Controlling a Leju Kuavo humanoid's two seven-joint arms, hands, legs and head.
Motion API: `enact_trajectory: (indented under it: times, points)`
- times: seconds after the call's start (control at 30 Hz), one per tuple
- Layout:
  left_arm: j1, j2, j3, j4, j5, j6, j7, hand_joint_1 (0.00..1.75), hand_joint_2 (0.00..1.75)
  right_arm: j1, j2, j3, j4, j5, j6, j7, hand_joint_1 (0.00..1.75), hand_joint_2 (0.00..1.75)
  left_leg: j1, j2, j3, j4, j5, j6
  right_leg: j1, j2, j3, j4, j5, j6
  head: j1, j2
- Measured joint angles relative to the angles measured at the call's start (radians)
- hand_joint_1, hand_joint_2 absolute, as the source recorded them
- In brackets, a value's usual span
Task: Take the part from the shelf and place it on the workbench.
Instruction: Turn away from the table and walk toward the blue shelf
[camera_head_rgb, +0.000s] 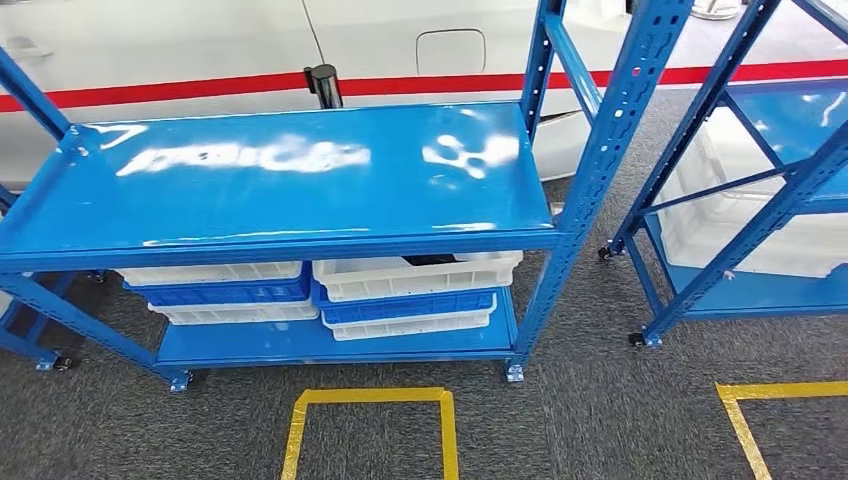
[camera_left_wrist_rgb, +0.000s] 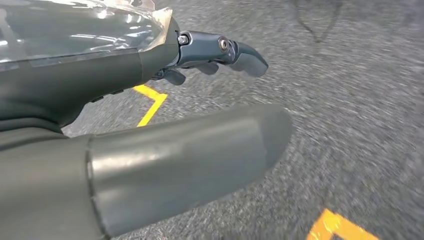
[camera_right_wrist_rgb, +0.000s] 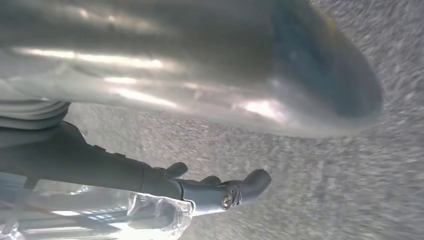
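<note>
Two empty robot hands (camera_left_wrist_rgb: 200, 75) (camera_right_wrist_rgb: 200, 175) above carpet (camera_left_wrist_rgb: 350, 100)

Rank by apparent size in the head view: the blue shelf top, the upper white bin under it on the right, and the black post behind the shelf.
1. Blue shelf top, by far the largest.
2. White bin, partly hidden by the shelf.
3. Black post, smallest; it stands farther back, so true size is unsure.

The shelf (camera_head_rgb: 300, 180) is glossy bright blue; beneath it sit white bins (camera_head_rgb: 415, 275) and blue bins (camera_head_rgb: 405, 306). The carpet (camera_head_rgb: 600, 420) is speckled dark grey with yellow tape outlines (camera_head_rgb: 370, 398). Behind, a white car body (camera_head_rgb: 180, 45) stands beyond a red barrier belt
</note>
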Motion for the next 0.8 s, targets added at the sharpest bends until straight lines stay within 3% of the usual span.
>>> enact_trajectory:
  times: [0.07,0.1,0.13,0.17,0.27,0.33,0.4,0.47,0.53,0.57,0.63,0.67,0.73,0.77,0.8]
  points:
    - [0.002,0.001,0.0,0.0,-0.004,0.0,0.0,0.0,0.0,0.0,0.001,-0.005,0.0,-0.001,-0.001,0.0,0.0,0.0,-0.006,-0.048,-0.064,0.139,-0.079,0.007,0.008,0.023,-0.006,0.0,0.005,-0.008,-0.001,0.0]
    - [0.003,0.001,0.0,0.0,-0.007,0.0,0.0,0.0,0.0,0.0,0.001,-0.008,0.0,-0.002,-0.001,0.0,0.0,0.0,-0.011,-0.056,-0.092,0.196,-0.099,0.014,0.014,0.036,-0.008,0.0,0.006,-0.012,-0.001,0.0]
    - [0.003,0.002,0.0,0.0,-0.009,0.0,0.0,0.0,0.0,0.001,0.001,-0.01,0.0,-0.003,-0.002,0.001,0.0,0.0,-0.016,-0.059,-0.106,0.221,-0.1,0.022,0.02,0.05,-0.01,0.001,0.008,-0.013,-0.001,0.0]
    - [0.004,0.002,0.0,0.0,-0.01,0.0,0.0,0.0,0.0,0.001,0.001,-0.013,0.0,-0.004,-0.002,0.002,0.0,0.0,-0.021,-0.063,-0.103,0.208,-0.08,0.034,0.026,0.064,-0.01,0.001,0.009,-0.015,-0.001,0.0]
    - [0.003,0.005,-0.001,0.0,-0.014,0.0,0.0,0.0,0.0,0.002,0.004,-0.017,0.0,0.014,-0.004,0.013,0.0,0.0,-0.044,-0.105,-0.022,0.028,0.019,0.086,0.037,0.1,-0.009,0.001,0.013,-0.02,0.0,0.0]
    - [-0.001,0.009,-0.003,0.0,-0.018,0.0,0.001,0.0,0.0,0.003,0.007,-0.019,-0.001,0.039,-0.006,0.023,0.0,0.0,-0.058,-0.118,0.005,-0.036,0.042,0.103,0.037,0.112,-0.012,0.0,0.016,-0.018,-0.002,0.0]
    - [-0.005,0.008,-0.005,0.0,-0.021,0.0,0.002,0.0,0.0,0.006,0.008,-0.024,-0.001,0.056,-0.008,0.028,0.0,0.0,-0.062,-0.107,0.008,-0.048,0.05,0.102,0.037,0.117,-0.016,-0.001,0.019,-0.011,-0.004,0.0]
    - [-0.004,0.007,-0.008,0.0,-0.024,0.0,0.003,0.0,0.0,0.008,0.007,-0.03,-0.002,0.064,-0.009,0.031,0.0,0.0,-0.056,-0.096,0.013,-0.068,0.066,0.102,0.042,0.086,-0.036,0.032,0.0,-0.009,-0.003,0.0]
    - [-0.001,0.006,-0.011,0.0,-0.026,0.0,0.003,0.0,0.0,0.006,0.006,-0.032,-0.003,0.067,-0.009,0.032,0.0,0.0,-0.053,-0.081,0.013,-0.078,0.076,0.105,0.042,0.043,-0.084,0.129,-0.053,-0.014,-0.001,0.0]
    - [0.0,0.006,-0.013,0.0,-0.027,0.0,0.003,0.0,0.0,0.004,0.006,-0.033,-0.003,0.067,-0.009,0.033,0.0,0.0,-0.053,-0.073,0.01,-0.078,0.078,0.106,0.039,0.034,-0.113,0.194,-0.083,-0.014,0.001,0.0]
    - [0.002,0.005,-0.014,0.0,-0.027,0.0,0.004,0.0,0.0,0.005,0.005,-0.035,-0.004,0.069,-0.009,0.033,0.0,0.0,-0.052,-0.058,0.007,-0.077,0.079,0.105,0.028,0.026,-0.146,0.281,-0.112,0.002,0.0,0.0]
    - [0.003,0.005,-0.014,0.0,-0.027,0.0,0.004,0.0,0.0,0.007,0.005,-0.036,-0.004,0.07,-0.009,0.033,0.0,0.0,-0.05,-0.052,0.006,-0.077,0.079,0.103,0.022,0.022,-0.134,0.272,-0.105,0.016,0.0,0.0]
    - [0.002,0.004,-0.014,0.0,-0.027,0.0,0.005,0.0,0.0,0.008,0.003,-0.038,-0.005,0.078,-0.009,0.033,0.0,0.0,-0.048,-0.045,0.007,-0.073,0.078,0.095,0.009,0.012,-0.057,0.146,-0.061,0.043,0.0,0.0]
    - [0.002,0.003,-0.014,0.0,-0.027,0.0,0.005,0.0,0.0,0.007,0.003,-0.039,-0.006,0.083,-0.009,0.034,0.0,0.0,-0.049,-0.042,0.005,-0.067,0.075,0.088,0.006,0.005,-0.015,0.071,-0.041,0.051,0.001,0.0]
    - [0.002,0.003,-0.014,0.0,-0.027,0.0,0.006,0.0,0.0,0.006,0.003,-0.04,-0.006,0.088,-0.009,0.033,0.0,0.0,-0.051,-0.04,0.003,-0.06,0.07,0.081,0.004,0.001,0.015,0.015,-0.026,0.051,0.001,0.0]
